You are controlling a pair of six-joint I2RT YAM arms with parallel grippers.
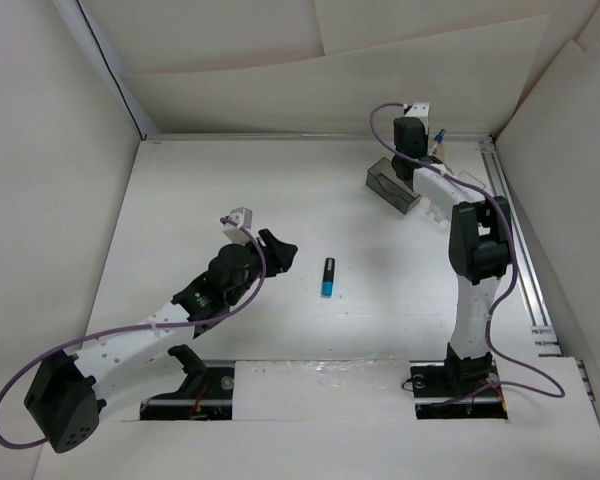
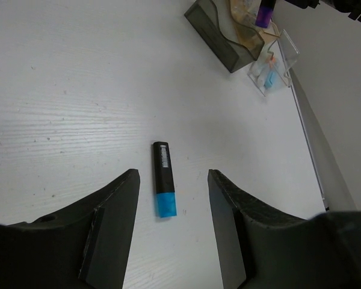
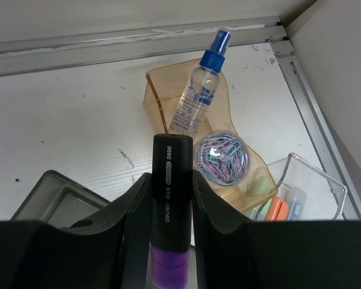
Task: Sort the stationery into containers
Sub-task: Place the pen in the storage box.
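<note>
A black marker with a light-blue end (image 1: 328,277) lies on the white table mid-way between the arms. In the left wrist view it (image 2: 163,179) lies between and just ahead of the open, empty jaws of my left gripper (image 2: 171,173), which hovers left of it (image 1: 278,250). My right gripper (image 3: 170,176) is shut on a black marker with a purple end (image 3: 172,150), held over the far-right bins (image 1: 408,158). The dark grey bin (image 3: 51,198) is at lower left, the amber bin (image 3: 159,90) ahead and the clear bin (image 3: 307,174) to the right.
The amber bin holds a blue-capped spray bottle (image 3: 200,90) and a clear round case of paper clips (image 3: 221,158). The clear bin holds an orange item (image 3: 277,209). A metal rail (image 1: 515,235) runs along the right table edge. White walls enclose the table.
</note>
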